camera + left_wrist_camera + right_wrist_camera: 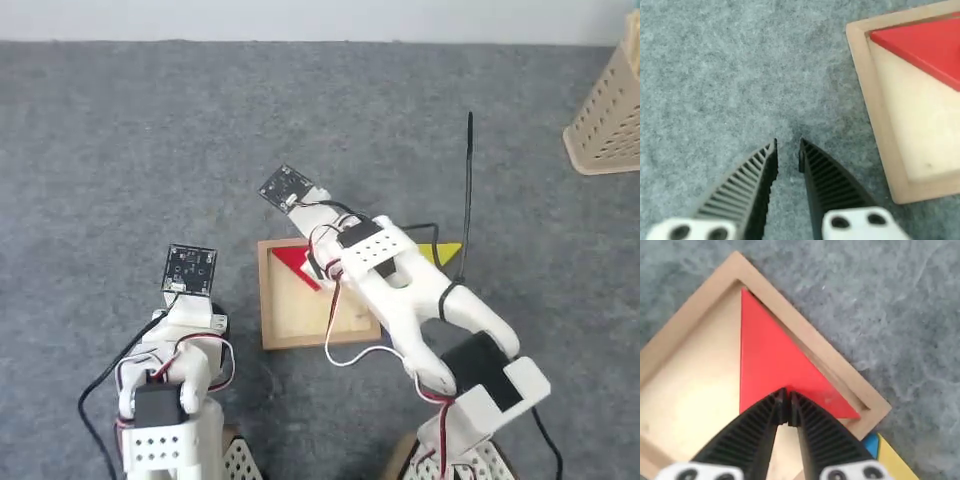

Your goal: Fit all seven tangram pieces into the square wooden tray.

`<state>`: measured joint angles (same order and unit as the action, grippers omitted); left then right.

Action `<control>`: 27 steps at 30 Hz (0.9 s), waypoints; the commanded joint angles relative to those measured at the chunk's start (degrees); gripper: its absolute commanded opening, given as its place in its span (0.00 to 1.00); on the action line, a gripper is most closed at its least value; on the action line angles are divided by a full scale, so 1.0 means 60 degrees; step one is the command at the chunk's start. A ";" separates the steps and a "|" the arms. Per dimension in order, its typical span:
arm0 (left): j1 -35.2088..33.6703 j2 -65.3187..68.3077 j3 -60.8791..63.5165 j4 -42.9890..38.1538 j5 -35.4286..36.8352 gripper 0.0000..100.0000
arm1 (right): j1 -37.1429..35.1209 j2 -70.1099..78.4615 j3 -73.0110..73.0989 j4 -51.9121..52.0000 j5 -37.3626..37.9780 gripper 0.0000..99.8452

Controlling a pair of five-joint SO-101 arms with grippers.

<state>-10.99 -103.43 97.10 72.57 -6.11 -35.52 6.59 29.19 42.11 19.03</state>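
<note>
Red triangle (770, 365), wooden tray (805, 337): we judged it light, stiff, slick; pinch its edges. Right pincer (786, 392) was together, left pincer (788, 145) slightly apart.

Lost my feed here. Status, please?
Right gripper shut, tips on red triangle in tray. Left gripper slightly open over carpet. Yellow piece outside tray.

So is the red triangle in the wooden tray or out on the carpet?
In. The red triangle lies flat on the floor of the wooden tray, inside the rim, with its long edge along one wall.
</note>
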 commanded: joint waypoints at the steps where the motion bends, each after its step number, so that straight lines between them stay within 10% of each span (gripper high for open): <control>1: 0.0015 -0.0220 -0.0081 0.0000 0.0073 0.07 | 0.0125 0.0183 -0.0352 -0.0066 0.0220 0.01; 13: 0.0015 -0.0220 -0.0081 0.0000 0.0073 0.07 | 0.1443 -0.2513 -0.0894 0.2410 -0.0762 0.01; 27: 0.0015 -0.0220 -0.0081 0.0000 0.0073 0.07 | 0.3612 -0.2117 -0.1451 0.4432 0.2388 0.18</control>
<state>-10.99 -103.43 97.10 72.57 -6.11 -15.21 -8.62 25.76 68.31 28.00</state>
